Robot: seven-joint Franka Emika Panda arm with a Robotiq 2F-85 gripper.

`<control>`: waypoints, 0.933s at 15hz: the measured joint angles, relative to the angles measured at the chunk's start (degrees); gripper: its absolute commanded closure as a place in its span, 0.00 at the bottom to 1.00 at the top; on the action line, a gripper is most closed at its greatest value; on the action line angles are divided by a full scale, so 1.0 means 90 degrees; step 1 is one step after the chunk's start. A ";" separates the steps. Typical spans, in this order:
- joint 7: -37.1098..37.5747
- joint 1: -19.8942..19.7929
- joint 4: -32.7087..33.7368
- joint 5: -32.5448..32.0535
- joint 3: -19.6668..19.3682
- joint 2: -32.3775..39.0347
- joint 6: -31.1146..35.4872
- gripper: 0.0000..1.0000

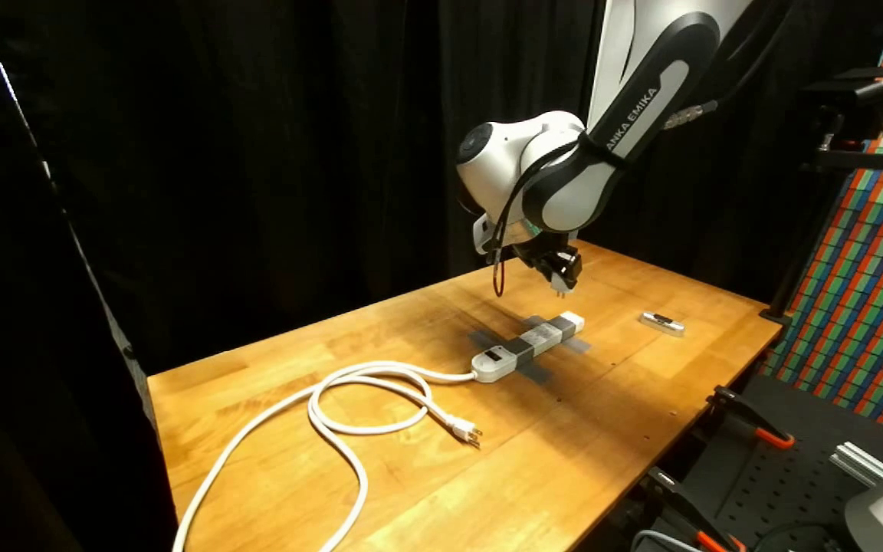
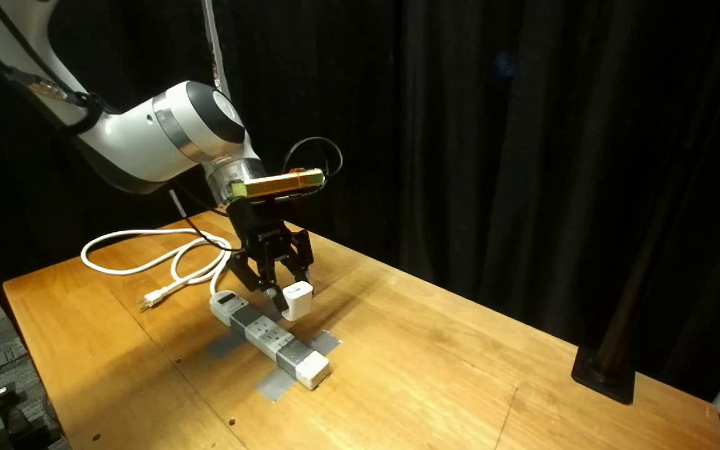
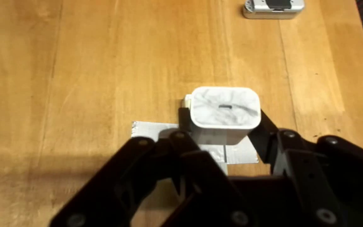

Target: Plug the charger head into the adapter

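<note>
The charger head (image 1: pixel 562 284) is a small white block, its prongs pointing down in an exterior view. My gripper (image 2: pixel 295 297) is shut on its sides and holds it in the air. In the wrist view the charger head (image 3: pixel 225 107) shows its port face between the fingertips (image 3: pixel 223 123). The adapter (image 1: pixel 541 340) is a long white strip taped flat to the table, below the charger head and apart from it. Its sockets show in an exterior view (image 2: pixel 270 333). In the wrist view the charger head and gripper hide most of the adapter.
The adapter's white cable (image 1: pixel 369 429) lies coiled on the wooden table (image 2: pixel 435 369), ending in a plug (image 1: pixel 463 429). A small silver device (image 1: pixel 662 323) lies near the adapter. Grey tape (image 2: pixel 275 382) crosses the adapter. A black stand base (image 2: pixel 604 375) is at the table's edge.
</note>
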 measured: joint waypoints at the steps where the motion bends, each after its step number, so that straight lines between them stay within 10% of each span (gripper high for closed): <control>1: 0.0153 0.0032 -0.0001 -0.0262 0.0001 0.0034 0.0092 0.77; 14: 0.0910 0.0039 -0.0278 -0.0733 0.0065 0.0145 0.1021 0.77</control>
